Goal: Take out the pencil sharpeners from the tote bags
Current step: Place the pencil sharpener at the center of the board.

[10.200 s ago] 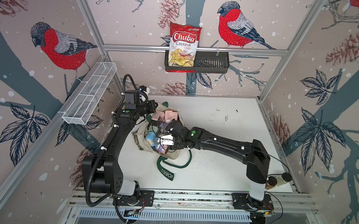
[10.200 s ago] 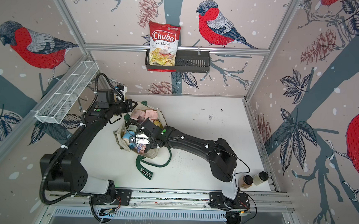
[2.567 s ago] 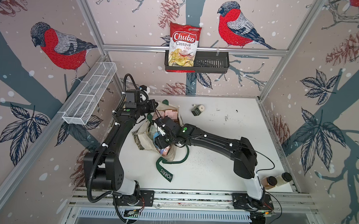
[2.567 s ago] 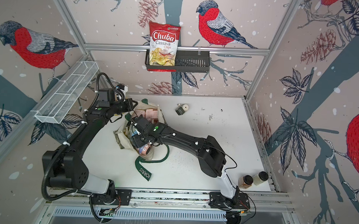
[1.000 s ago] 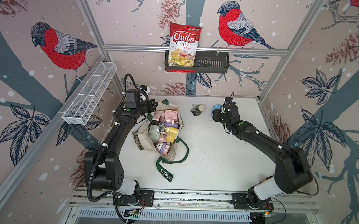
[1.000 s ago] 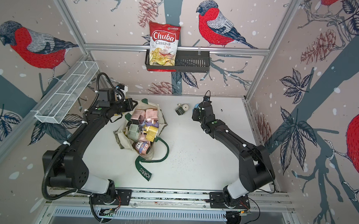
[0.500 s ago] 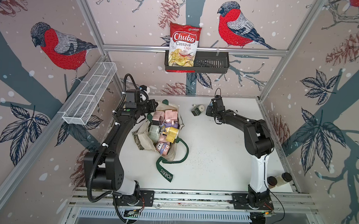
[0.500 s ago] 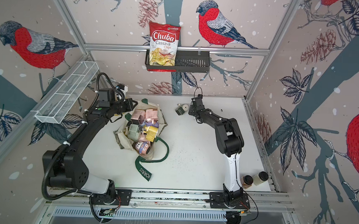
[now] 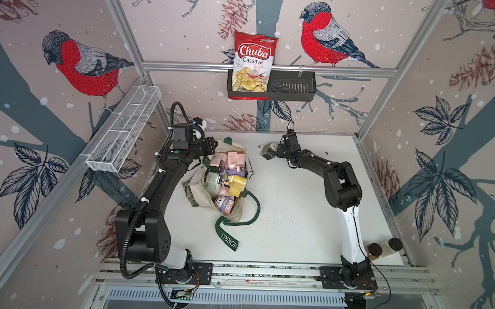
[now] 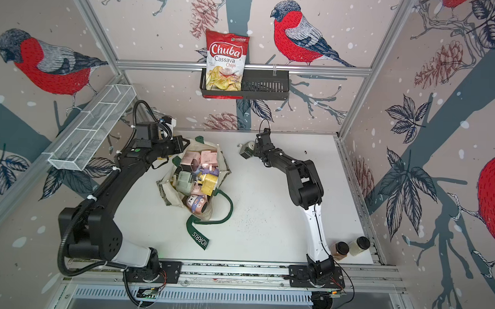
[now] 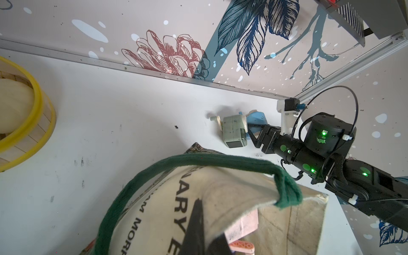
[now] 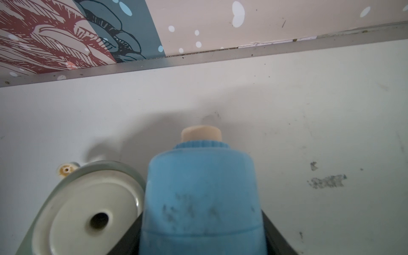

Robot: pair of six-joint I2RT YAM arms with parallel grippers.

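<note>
Right jaws — arm stretched low — clamp the blue sharpener (image 12: 198, 198); left jaws pinch the tote (image 11: 242, 187).

On the red-and-white chips bag (image 9: 254, 65) (image 10: 226, 63) standing in the black wall basket (image 9: 292, 89), the brand "Chuba" is read in white script with "Cassava Chips" printed beneath. This is legible in both top views, but the smaller print cannot be made out. On the loose end of the green strap (image 9: 228, 240) (image 10: 199, 239) of the tote bag (image 9: 193, 184), pale capitals "ORRIS" are read after a partly cut-off first letter. In the left wrist view, black lettering is noted on the cream canvas of the tote bag (image 11: 176, 212) — only the fragments "ARY E" and, in smaller type, "AM MORR" are made out.
</note>
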